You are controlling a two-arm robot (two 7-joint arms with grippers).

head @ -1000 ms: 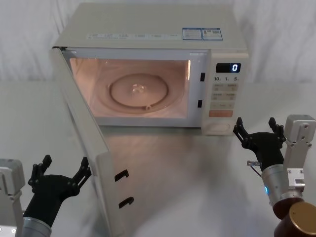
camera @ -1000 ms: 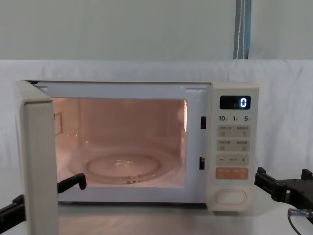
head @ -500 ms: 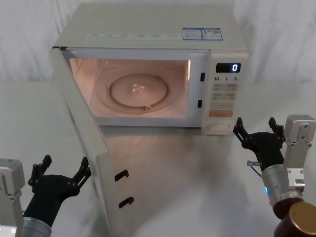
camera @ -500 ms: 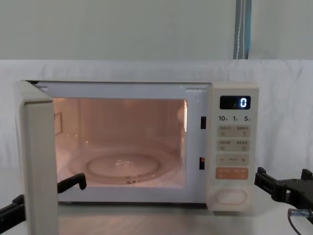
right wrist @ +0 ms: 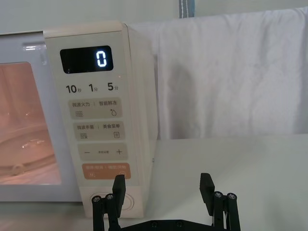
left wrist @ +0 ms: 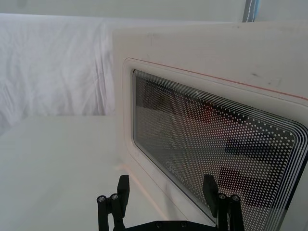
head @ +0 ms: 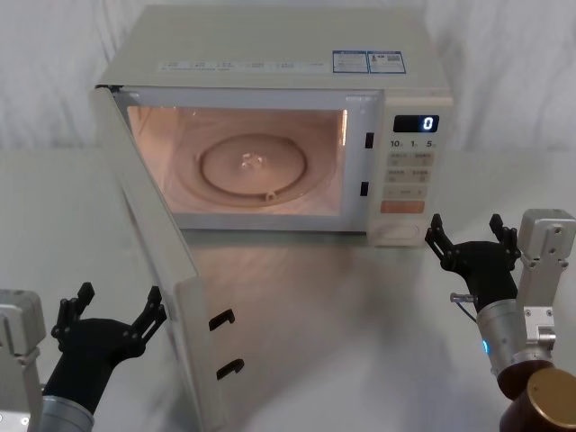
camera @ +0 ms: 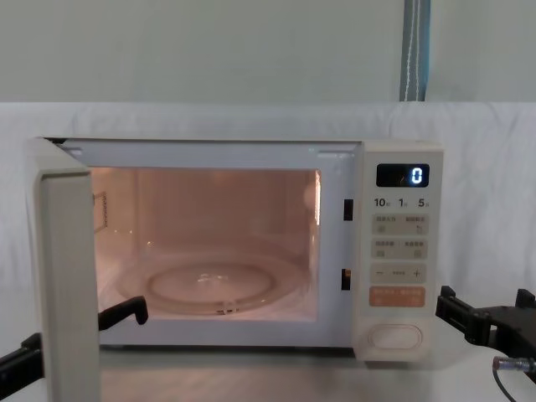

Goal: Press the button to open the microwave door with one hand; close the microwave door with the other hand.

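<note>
On table, 1 microwave door (head: 153, 261) (open), 2 end effectors spread

One microwave (head: 270, 108), one open microwave door (head: 153, 261), several buttons (head: 402, 235), two hands.

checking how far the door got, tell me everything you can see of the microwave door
The microwave door is a cream, plastic-looking panel, hinged at the oven's left and swung wide open toward the robot, standing upright. Two dark latch hooks stick out of its free edge. Its outer face has a dark dotted window in a raised frame. The left hand sits open just outside that face; contact cannot be told.
</note>
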